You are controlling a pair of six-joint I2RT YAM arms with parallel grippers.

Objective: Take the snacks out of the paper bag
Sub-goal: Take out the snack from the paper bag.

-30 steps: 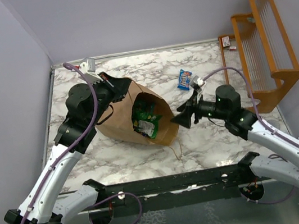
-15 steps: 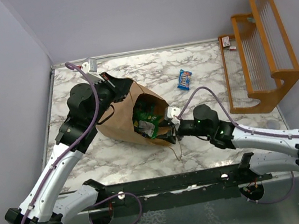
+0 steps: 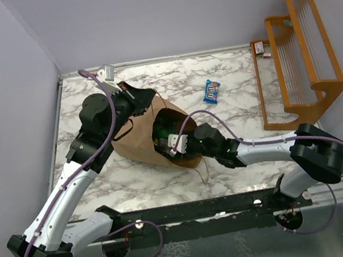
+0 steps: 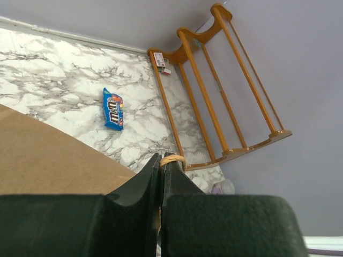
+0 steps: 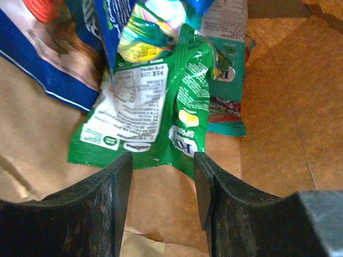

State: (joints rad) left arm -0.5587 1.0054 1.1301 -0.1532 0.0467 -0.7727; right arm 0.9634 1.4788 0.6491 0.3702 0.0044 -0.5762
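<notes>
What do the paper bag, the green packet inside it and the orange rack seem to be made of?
The paper bag looks like matte brown kraft paper, creased and folded. The green packet seems thin plastic or foil film: glossy, crinkled, with glints. The rack appears to be smooth orange-finished wood; no grain is discernible.

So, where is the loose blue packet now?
Top view, right half: the blue packet lies on the table, between the paper bag and the orange rack.
</notes>
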